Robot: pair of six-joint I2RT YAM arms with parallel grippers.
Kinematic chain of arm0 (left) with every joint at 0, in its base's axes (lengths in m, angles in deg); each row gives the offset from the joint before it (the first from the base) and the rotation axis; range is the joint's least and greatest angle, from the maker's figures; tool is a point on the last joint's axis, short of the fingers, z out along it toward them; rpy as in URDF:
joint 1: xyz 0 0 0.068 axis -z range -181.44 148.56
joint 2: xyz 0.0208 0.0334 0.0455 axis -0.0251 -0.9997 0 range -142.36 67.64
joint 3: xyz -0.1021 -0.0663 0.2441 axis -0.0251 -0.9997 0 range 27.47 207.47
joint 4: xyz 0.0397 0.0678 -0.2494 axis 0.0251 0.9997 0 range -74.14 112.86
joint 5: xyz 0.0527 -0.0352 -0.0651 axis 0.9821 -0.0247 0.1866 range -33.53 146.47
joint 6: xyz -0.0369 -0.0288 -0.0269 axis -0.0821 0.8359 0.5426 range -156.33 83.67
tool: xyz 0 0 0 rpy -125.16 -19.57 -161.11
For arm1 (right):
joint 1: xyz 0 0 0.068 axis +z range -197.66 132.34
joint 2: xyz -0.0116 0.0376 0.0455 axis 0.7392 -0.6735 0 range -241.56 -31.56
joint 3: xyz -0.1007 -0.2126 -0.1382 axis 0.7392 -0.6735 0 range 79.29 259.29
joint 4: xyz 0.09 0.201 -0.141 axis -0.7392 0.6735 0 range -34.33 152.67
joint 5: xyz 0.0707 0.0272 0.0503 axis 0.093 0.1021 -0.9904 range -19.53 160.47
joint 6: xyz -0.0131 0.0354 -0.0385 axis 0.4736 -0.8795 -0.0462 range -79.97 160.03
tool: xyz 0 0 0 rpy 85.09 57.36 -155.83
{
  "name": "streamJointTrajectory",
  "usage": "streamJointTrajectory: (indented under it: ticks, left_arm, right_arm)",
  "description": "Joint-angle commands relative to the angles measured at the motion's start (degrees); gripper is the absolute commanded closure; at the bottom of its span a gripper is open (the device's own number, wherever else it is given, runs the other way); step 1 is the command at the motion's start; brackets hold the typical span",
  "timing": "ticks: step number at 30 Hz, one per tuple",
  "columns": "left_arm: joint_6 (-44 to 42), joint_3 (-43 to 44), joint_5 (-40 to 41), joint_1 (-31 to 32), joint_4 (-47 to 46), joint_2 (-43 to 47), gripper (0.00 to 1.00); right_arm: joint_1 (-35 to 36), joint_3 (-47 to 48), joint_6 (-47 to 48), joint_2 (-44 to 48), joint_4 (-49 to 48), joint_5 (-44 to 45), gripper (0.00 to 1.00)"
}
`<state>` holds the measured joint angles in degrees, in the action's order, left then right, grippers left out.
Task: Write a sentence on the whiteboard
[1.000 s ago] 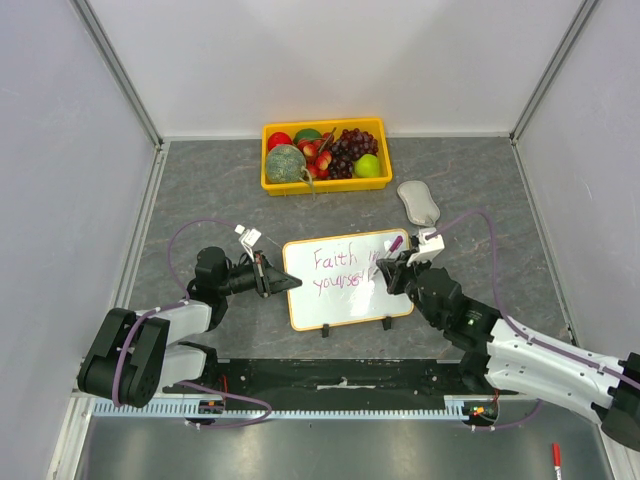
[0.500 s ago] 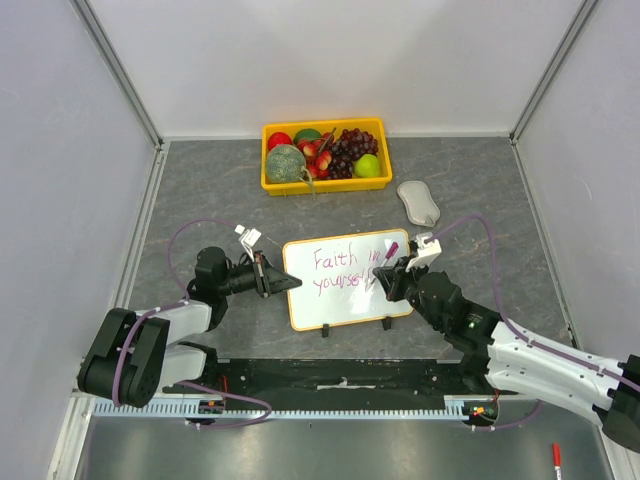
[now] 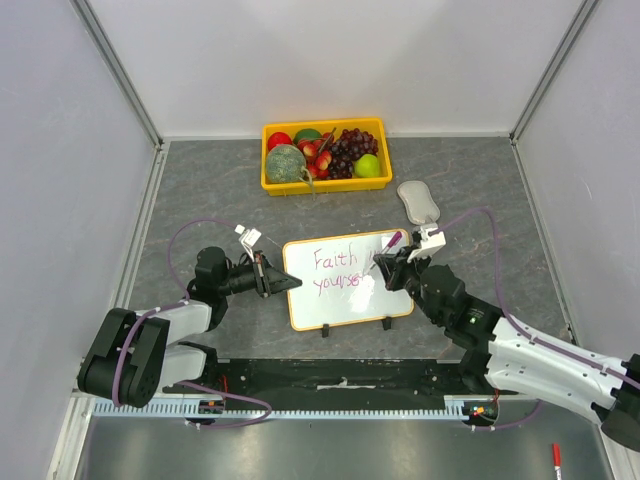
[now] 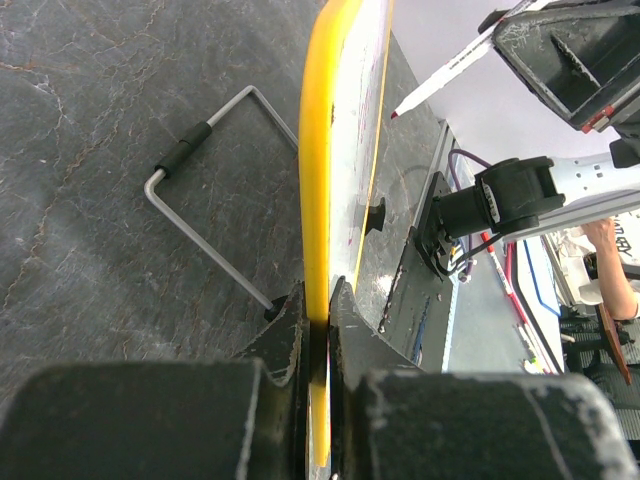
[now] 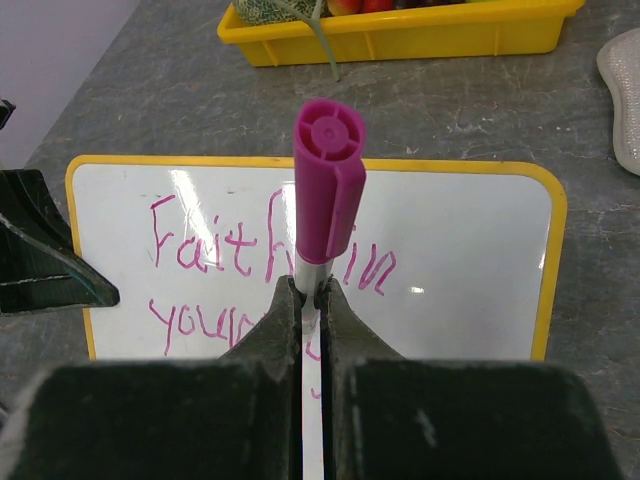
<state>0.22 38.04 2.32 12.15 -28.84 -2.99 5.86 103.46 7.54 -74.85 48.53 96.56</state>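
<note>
Left gripper (image 3: 268, 276) is clamped on the left edge of the whiteboard (image 3: 345, 303), both fingers pinching the yellow rim, and the left wrist cam shows that super clearly. Board sits on the grey table (image 3: 190, 190) about midway between the two arms, with a wire stand (image 4: 200, 140) sticking out from its back side. Right gripper (image 3: 392, 268) is squeezed tight around a pink marker (image 3: 388, 248), held by the white barrel with the magenta end pointing back up at the wrist cam. It's slanted over the right part of the board, tip pointing down toward the writing. From the left wrist view the tip is right next to the board face, but honestly I can't tell if it's touching. Pink sentence (image 3: 338, 270) reads "Faith in" on the top line and "yourse.." under it, and the rest of that second line is hidden behind the right gripper. Further back there's a yellow fruit tray (image 3: 322, 185) by the rear wall, and a pale grey oval pad (image 3: 418, 202) lies off to the right of the board, close to both
</note>
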Motion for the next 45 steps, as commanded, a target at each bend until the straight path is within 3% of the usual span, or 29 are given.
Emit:
streamJointTrajectory:
  ticks: [1,25,45]
  left_arm:
    - [-5.0,0.42,4.49,-0.14,0.41,-0.56,0.98]
    - [-4.92,0.51,4.49,-0.14,0.41,-0.74,0.98]
    - [-5.0,0.51,4.49,-0.14,0.32,-0.74,0.98]
  right_arm:
    - [-0.17,2.56,1.29,-1.71,-1.92,2.74,1.0]
    - [-0.25,-0.08,2.17,-0.22,2.65,7.31,1.0]
    - [-0.25,3.0,3.13,0.93,5.38,8.36,1.0]
